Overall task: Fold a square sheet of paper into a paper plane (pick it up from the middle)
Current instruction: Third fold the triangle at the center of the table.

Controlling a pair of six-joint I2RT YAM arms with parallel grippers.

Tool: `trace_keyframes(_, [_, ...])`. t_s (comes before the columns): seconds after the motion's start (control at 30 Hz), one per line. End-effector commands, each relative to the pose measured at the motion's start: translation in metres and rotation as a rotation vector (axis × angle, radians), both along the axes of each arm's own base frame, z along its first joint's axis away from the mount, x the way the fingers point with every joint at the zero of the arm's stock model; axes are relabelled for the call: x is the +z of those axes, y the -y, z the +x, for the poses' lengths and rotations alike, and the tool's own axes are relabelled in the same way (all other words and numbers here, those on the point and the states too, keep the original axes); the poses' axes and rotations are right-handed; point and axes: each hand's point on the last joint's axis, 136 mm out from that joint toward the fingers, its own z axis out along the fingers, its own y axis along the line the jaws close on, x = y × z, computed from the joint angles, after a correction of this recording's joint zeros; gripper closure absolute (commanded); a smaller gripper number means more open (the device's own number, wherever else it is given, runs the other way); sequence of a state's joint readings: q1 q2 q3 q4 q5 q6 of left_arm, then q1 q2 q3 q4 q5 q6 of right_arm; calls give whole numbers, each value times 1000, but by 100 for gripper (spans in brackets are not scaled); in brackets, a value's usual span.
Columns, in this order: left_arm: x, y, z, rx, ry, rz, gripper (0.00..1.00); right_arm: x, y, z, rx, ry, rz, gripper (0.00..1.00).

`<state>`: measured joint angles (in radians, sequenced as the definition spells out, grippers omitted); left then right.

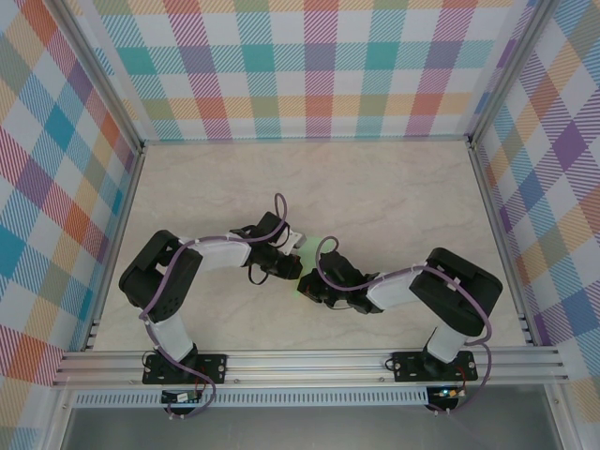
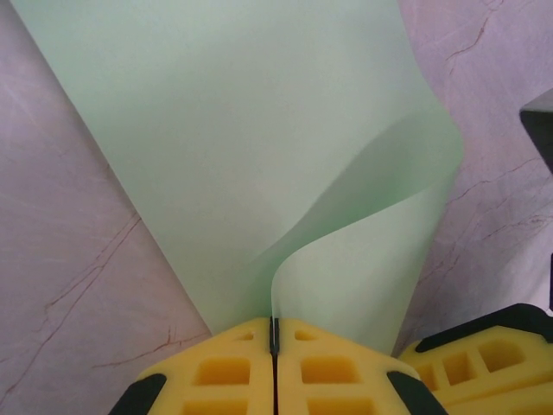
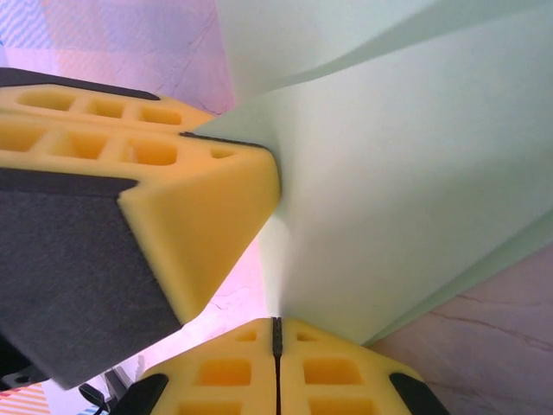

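We see the left end effector (image 2: pixel 275 335) and right end effector (image 3: pixel 276 335) clamped on the square sheet of paper (image 2: pixel 259 130).

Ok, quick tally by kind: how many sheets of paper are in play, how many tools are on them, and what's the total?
Pale-green paper: 1, the square sheet of paper, curled and lifted off the table
Tools: 2, the left tool and the right tool, each shut on the sheet
Total: 3

Pastel plaid walls (image 1: pixel 319 66) enclose a pale marbled tabletop (image 1: pixel 375 187).
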<state>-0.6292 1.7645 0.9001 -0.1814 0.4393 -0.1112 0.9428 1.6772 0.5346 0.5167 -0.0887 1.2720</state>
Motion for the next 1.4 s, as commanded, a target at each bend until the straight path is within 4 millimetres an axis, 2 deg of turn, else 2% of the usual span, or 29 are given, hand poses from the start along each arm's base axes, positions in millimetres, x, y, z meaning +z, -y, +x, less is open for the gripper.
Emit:
trace_keyframes(0.0, [-35, -20, -23, -11, -106, 110, 94, -20, 12, -5, -28, -40, -39, 93])
trace_keyframes(0.13, [-36, -20, -23, -12, -106, 111, 94, -28, 21, -9, -54, -62, -48, 94])
trace_keyframes(0.2, [-36, -20, -23, -13, -107, 112, 94, -21, 21, -8, -50, -48, -49, 93])
trace_keyframes(0.33, [-36, -20, -24, -13, -109, 113, 94, 6, 14, -2, -24, 10, -16, 92])
trace_keyframes(0.43, [-36, -20, -24, -13, -110, 114, 94, 17, 14, 3, -27, 39, -4, 92])
trace_keyframes(0.7, [-36, -19, -23, -14, -110, 111, 94, 20, 17, 18, -39, 44, 46, 92])
trace_keyframes(0.9, [-36, -19, -23, -14, -112, 110, 93, 17, 17, 24, -31, 34, 44, 92])
trace_keyframes(1.27, [-37, -20, -23, -13, -112, 114, 93, -19, 38, 19, -73, -36, -52, 91])
trace_keyframes(1.37, [-38, -19, -22, -14, -113, 115, 93, -15, 36, 18, -59, -33, -39, 91])
